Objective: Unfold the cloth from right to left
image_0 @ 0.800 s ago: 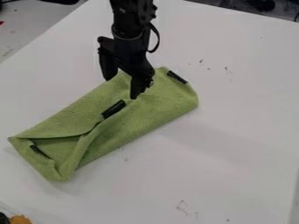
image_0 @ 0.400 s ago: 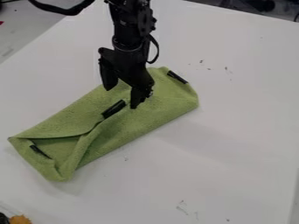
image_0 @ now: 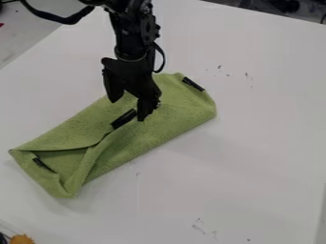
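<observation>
Green cloth (image_0: 159,126) is lying below my spread, empty fingers (image_0: 127,110); I'm expecting light, floppy fabric and favouring a shallow pinch at the folded edge (image_0: 106,137) by the nearest dark tab (image_0: 124,118).

A white tabletop (image_0: 261,152) with what seems grey floor (image_0: 22,33) beyond its upper-left edge.

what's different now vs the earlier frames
The gripper, its fingers apart, has moved down the view and slightly left, over the cloth. The black cable hangs lower into the upper left. Nothing was taken hold of or let go. The cloth stayed folded in the same spot.
</observation>
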You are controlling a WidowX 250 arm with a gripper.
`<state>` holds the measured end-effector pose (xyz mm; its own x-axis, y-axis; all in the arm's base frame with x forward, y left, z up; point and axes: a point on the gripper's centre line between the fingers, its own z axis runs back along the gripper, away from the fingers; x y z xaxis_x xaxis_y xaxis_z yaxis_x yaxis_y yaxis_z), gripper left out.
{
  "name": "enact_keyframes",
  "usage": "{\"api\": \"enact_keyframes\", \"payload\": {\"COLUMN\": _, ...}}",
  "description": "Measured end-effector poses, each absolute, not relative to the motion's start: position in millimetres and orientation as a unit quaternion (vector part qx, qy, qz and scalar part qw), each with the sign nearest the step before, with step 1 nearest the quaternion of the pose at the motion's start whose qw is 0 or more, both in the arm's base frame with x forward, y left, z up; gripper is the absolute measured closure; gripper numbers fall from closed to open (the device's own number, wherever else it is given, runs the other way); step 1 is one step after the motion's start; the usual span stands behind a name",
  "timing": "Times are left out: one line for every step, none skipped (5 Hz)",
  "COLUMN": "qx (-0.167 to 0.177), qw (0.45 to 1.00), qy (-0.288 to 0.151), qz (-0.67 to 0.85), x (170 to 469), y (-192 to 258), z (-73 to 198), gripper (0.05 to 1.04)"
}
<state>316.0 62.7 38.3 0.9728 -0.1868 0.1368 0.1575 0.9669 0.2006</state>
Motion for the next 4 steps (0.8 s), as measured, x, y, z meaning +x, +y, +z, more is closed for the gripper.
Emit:
{"api": "enact_keyframes", "payload": {"qx": 0.087, "qw": 0.990, "qy": -0.065, "qz": -0.087, "x": 313.9, "y": 65.8, "z": 29.8, "gripper": 0.083}}
{"api": "enact_keyframes", "payload": {"qx": 0.082, "qw": 0.990, "qy": -0.065, "qz": -0.090, "x": 317.0, "y": 68.0, "z": 28.3, "gripper": 0.113}}
{"api": "enact_keyframes", "payload": {"qx": 0.081, "qw": 0.990, "qy": -0.061, "qz": -0.093, "x": 320.1, "y": 69.4, "z": 24.4, "gripper": 0.230}}
{"api": "enact_keyframes", "payload": {"qx": 0.082, "qw": 0.990, "qy": -0.063, "qz": -0.095, "x": 321.1, "y": 69.5, "z": 25.1, "gripper": 0.533}}
